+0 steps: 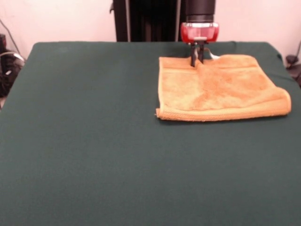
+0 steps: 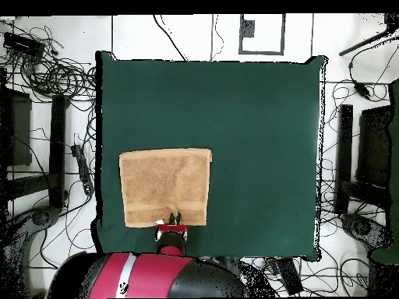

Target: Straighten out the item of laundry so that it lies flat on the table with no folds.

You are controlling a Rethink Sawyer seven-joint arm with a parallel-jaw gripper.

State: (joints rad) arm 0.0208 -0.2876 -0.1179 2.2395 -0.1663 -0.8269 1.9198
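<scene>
A: Where did the small orange-tan terry towel (image 1: 221, 88) lie from the red-and-black arm's jaws (image 1: 197, 61)?

B: Directly under them and spreading away from the robot. The jaws stood at the towel's edge nearest the pedestal, a little in from one corner, with the tips down on the cloth. They looked nearly together, and the cloth puckered up around them, so I judged them pinched on that edge.

A: And on the desk?

B: On the dark green cloth-covered desk (image 1: 94, 141), close to the robot's side and off toward one side edge, with much of the desk bare.

A: Its long axis?

B: Slightly wider than deep, so it ran along the robot's edge. The far border looked thick and doubled, seemingly folded under; a pull toward the robot seemed the likely remedy.
</scene>
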